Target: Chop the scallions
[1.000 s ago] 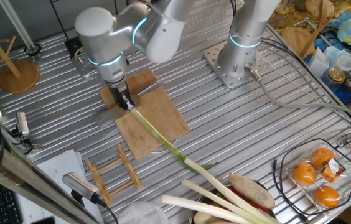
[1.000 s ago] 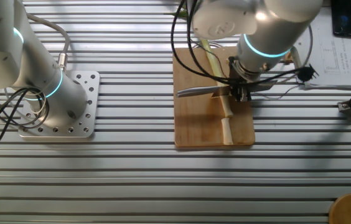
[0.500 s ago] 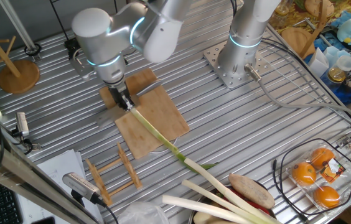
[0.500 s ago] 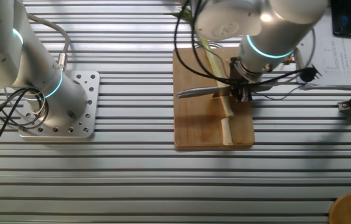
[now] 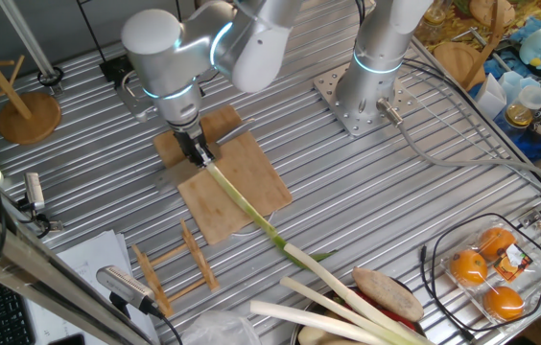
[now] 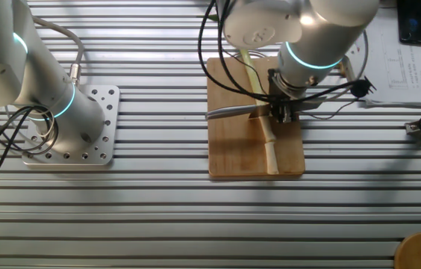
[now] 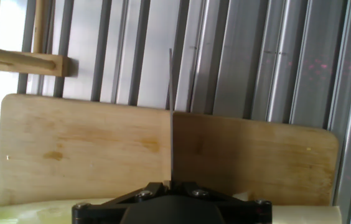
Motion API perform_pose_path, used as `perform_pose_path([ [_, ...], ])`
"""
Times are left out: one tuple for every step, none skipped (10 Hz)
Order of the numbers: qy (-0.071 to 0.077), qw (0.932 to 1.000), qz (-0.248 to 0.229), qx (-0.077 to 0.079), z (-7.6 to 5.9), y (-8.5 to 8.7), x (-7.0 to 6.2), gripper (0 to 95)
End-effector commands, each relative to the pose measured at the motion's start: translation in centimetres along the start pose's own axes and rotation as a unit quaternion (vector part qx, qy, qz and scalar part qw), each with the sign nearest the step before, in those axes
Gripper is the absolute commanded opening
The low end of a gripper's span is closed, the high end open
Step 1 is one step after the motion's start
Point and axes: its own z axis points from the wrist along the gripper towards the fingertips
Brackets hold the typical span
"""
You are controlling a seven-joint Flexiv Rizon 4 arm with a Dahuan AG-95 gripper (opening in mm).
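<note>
One gripper clamped on a knife has shifted slightly across the scallion beneath it.

A robotics lab: one arm bolted by a base plate to a ribbed aluminium surface, loose cables.
</note>
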Motion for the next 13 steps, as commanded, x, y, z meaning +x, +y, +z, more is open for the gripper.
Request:
perform_pose_path([
  [-0.001,1.0000,-0.001,0.001,2.7,-0.1,0.6,0.0],
  [-0.002,1.0000,-0.001,0.001,2.8,-0.1,0.8,0.0],
  [-0.009,1.0000,-0.002,0.003,2.8,0.0,0.9,0.0],
  [-0.012,0.9999,-0.004,0.004,2.9,0.0,1.0,0.0],
  [-0.011,0.9999,-0.004,0.004,2.9,0.0,1.1,0.0],
  [-0.009,0.9999,-0.006,0.006,2.9,0.0,1.5,0.0],
  [-0.010,0.9999,-0.007,0.006,3.0,0.1,1.8,0.0],
  [-0.012,0.9999,-0.007,0.007,3.1,0.1,2.1,0.0],
  [-0.016,0.9998,-0.007,0.008,3.1,0.1,2.1,0.0],
  [-0.025,0.9996,-0.007,0.008,3.0,0.1,1.9,0.0],
  [-0.029,0.9995,-0.006,0.006,2.8,0.0,1.4,0.0],
  [-0.029,0.9996,-0.005,0.002,2.5,-0.1,0.8,0.0],
  [-0.029,0.9996,-0.003,-0.002,2.1,-0.2,0.2,0.0],
])
